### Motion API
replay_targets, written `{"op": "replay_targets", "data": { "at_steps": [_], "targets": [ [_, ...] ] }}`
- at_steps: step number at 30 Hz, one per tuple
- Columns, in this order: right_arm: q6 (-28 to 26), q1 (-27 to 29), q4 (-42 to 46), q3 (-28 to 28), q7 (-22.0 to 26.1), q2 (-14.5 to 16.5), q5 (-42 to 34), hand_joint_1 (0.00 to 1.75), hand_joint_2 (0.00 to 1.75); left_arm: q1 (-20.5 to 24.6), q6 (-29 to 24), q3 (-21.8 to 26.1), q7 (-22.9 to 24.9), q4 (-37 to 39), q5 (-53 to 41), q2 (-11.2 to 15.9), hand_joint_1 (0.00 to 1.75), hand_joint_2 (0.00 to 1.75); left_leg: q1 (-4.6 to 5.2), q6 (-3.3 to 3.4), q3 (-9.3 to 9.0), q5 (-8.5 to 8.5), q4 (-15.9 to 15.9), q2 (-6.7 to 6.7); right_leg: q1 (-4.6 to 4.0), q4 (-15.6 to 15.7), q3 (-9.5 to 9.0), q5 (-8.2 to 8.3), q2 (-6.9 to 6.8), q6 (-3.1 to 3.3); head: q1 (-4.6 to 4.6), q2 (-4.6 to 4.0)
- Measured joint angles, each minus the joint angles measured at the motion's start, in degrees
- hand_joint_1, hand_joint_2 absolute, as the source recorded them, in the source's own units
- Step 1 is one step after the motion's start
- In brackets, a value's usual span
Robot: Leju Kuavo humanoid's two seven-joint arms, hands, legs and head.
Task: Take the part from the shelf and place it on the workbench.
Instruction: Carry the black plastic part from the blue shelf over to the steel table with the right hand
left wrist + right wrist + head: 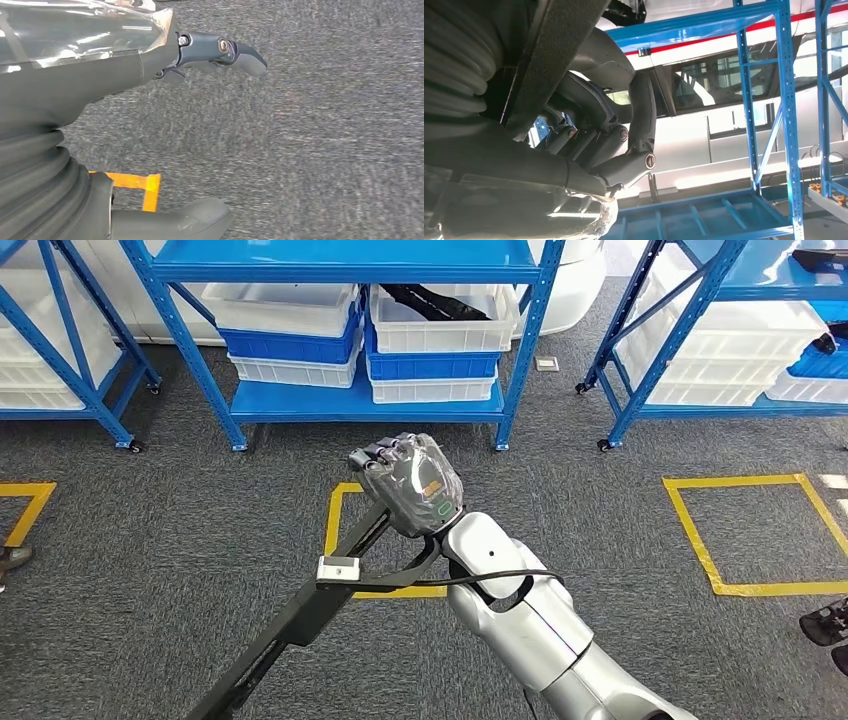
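Your right hand has its fingers wrapped tight around the long black part, so it won't slip. The part hangs over the floor, off the shelf. Your left hand holds nothing, fingers apart.
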State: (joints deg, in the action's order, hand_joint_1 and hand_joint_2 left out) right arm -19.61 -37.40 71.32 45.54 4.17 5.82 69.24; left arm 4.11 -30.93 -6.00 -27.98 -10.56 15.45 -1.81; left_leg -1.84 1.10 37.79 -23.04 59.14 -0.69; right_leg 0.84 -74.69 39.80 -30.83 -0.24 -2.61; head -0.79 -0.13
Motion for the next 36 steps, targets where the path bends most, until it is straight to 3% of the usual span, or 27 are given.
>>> {"op": "replay_targets", "data": {
  "at_steps": [2, 4, 5, 7, 8, 9, 11, 12, 13, 14, 15, 16, 18, 20, 21, 25, 30, 36],
  "targets": [
    [0.0, -0.16, -0.02, 0.01, 0.0, 0.12, 0.01, 1.75, 1.75, 0.01, 0.0, 0.01, 0.01, -0.01, 0.0, -0.01, 0.0, 1.75, -0.08, -0.66, 1.39, 1.26, 0.05, 0.0, 0.18, 7.45, -6.39, 0.92, 0.01, -0.45, 0.02, 0.0],
    [0.0, -0.41, -0.02, -0.02, 0.0, 0.35, 0.0, 1.75, 1.75, 0.03, -0.01, 0.05, 0.02, -0.01, 0.0, 0.01, 0.0, 1.75, -0.04, -1.55, 2.06, 2.48, -0.06, 0.0, -0.17, 14.5, -10.92, -0.3, 0.22, 0.37, -0.07, 0.0],
    [0.0, -0.5, -0.02, -0.02, 0.0, 0.44, 0.0, 1.75, 1.75, 0.03, -0.02, 0.08, 0.02, -0.01, 0.0, 0.02, 0.0, 1.75, -0.06, -2.01, 2.14, 3.07, -0.34, 0.0, -0.52, 16.25, -11.66, -0.87, 0.32, 0.99, -0.11, 0.0],
    [0.01, -0.57, -0.08, -0.03, 0.0, 0.49, 0.0, 1.75, 1.75, -0.06, -0.02, 0.16, 0.02, 0.0, 0.0, 0.01, 0.0, 1.75, -0.35, -2.83, 2.26, 3.79, -0.97, 0.01, -0.46, 16.81, -11.03, -0.13, 0.3, 2.3, -0.11, 0.0],
    [0.01, -0.57, -0.11, -0.02, 0.0, 0.55, 0.01, 1.75, 1.75, -0.14, -0.02, 0.18, 0.03, 0.0, 0.0, -0.01, 0.0, 1.75, -0.5, -3.06, 2.6, 2.76, -0.46, 0.07, -0.28, 16.92, -10.76, 0.52, 0.24, 3.08, -0.17, 0.0],
    [0.02, -0.57, -0.13, -0.02, 0.0, 0.62, 0.01, 1.75, 1.75, -0.2, -0.02, 0.19, 0.03, 0.0, 0.0, -0.03, 0.0, 1.75, -0.59, -3.2, 3.26, 0.64, 1.26, 0.15, -0.08, 17.04, -10.39, 1.25, 0.15, 3.8, -0.21, 0.0],
    [0.02, -0.54, -0.16, 0.02, 0.0, 0.75, 0.0, 1.75, 1.75, -0.23, -0.02, 0.21, 0.04, 0.0, 0.0, -0.02, 0.0, 1.75, -0.59, -3.32, 5.32, -5.4, 8.36, 0.45, -0.25, 17.04, -9.31, 2.53, 0.07, 4.79, -0.31, 0.0],
    [0.02, -0.5, -0.2, 0.03, 0.0, 0.78, 0.0, 1.75, 1.75, -0.23, -0.02, 0.22, 0.04, 0.0, 0.0, 0.02, 0.0, 1.75, -0.57, -3.42, 6.24, -7.45, 12.35, 0.57, -0.48, 16.99, -8.66, 3.05, 0.06, 4.95, -0.33, 0.0],
    [0.02, -0.46, -0.27, 0.04, 0.0, 0.78, 0.0, 1.75, 1.75, -0.23, -0.02, 0.23, 0.04, 0.0, 0.0, 0.05, 0.0, 1.75, -0.56, -3.47, 6.62, -8.25, 15.25, 0.66, -0.68, 16.96, -8.06, 3.49, 0.06, 5.0, -0.31, 0.0],
    [0.02, -0.42, -0.33, 0.05, 0.0, 0.78, 0.0, 1.75, 1.75, -0.24, -0.02, 0.23, 0.04, 0.0, 0.0, 0.08, 0.0, 1.75, -0.56, -3.43, 6.11, -7.9, 16.3, 0.68, -0.85, 16.92, -7.53, 3.86, 0.07, 4.96, -0.32, 0.0],
    [0.02, -0.39, -0.39, 0.05, 0.0, 0.78, 0.0, 1.75, 1.75, -0.24, -0.04, 0.23, 0.03, 0.0, 0.0, 0.09, 0.0, 1.75, -0.55, -3.29, 4.43, -6.79, 15.06, 0.67, -0.97, 16.9, -7.11, 4.17, 0.09, 4.88, -0.31, 0.0],
    [0.02, -0.38, -0.42, 0.05, 0.0, 0.78, -0.01, 1.75, 1.75, -0.23, -0.11, 0.23, 0.01, 0.0, 0.0, 0.09, 0.0, 1.75, -0.5, -3.03, 1.7, -5.58, 11.86, 0.68, -1.07, 16.89, -6.83, 4.42, 0.11, 4.73, -0.32, 0.0],
    [0.03, -0.41, -0.43, 0.04, 0.0, 0.79, -0.01, 1.75, 1.75, -0.17, -0.29, 0.25, -0.04, 0.0, 0.01, 0.18, 0.0, 1.75, -0.24, -2.37, -4.22, -4.74, 3.89, 0.67, -1.35, 16.8, -6.48, 4.81, 0.08, 4.32, -0.29, 0.0],
    [0.05, -0.49, -0.44, 0.04, 0.0, 0.81, -0.06, 1.75, 1.75, -0.14, -0.49, 0.28, -0.2, 0.0, 0.04, 0.26, 0.0, 1.75, 0.2, -1.83, -6.74, -5.26, -0.24, 0.6, -1.53, 16.71, -6.23, 5.23, -0.06, 3.65, -0.27, 0.0],
    [0.07, -0.52, -0.45, 0.03, 0.0, 0.83, -0.1, 1.75, 1.75, -0.15, -0.6, 0.29, -0.33, 0.0, 0.05, 0.26, 0.0, 1.75, 0.35, -1.66, -6.81, -5.22, -0.82, 0.56, -1.59, 16.66, -6.08, 5.35, -0.14, 3.43, -0.25, 0.0],
    [0.03, -0.55, -0.51, -0.15, -0.05, 0.72, -0.38, 1.75, 1.75, -0.26, -0.85, 0.29, -0.76, 0.0, -0.05, 0.16, 0.0, 1.75, 0.95, -1.37, -6.31, -4.62, -1.45, 0.54, -1.81, 16.8, -5.49, 5.95, -0.25, 3.64, -0.2, 0.0],
    [-1.13, -0.62, -1.15, -1.1, 0.09, 0.65, -1.6, 1.75, 1.75, -0.26, -1.45, 0.34, -0.2, 0.0, -0.01, 0.11, 0.0, 1.75, 1.57, -0.48, -5.55, -3.95, -1.39, 0.51, -1.41, 17.05, -4.92, 6.9, -0.25, 2.61, -0.25, 0.0],
    [-2.2, -1.28, -2.56, -2.67, 0.55, 0.66, -2.12, 1.75, 1.75, -0.27, -1.8, 0.38, 0.11, 0.0, -0.3, -0.08, 0.0, 1.75, 1.66, -0.29, -5.37, -3.69, -1.37, 0.52, -1.23, 17.13, -4.81, 7.17, -0.25, 2.47, -0.24, 0.0]
  ]
}}
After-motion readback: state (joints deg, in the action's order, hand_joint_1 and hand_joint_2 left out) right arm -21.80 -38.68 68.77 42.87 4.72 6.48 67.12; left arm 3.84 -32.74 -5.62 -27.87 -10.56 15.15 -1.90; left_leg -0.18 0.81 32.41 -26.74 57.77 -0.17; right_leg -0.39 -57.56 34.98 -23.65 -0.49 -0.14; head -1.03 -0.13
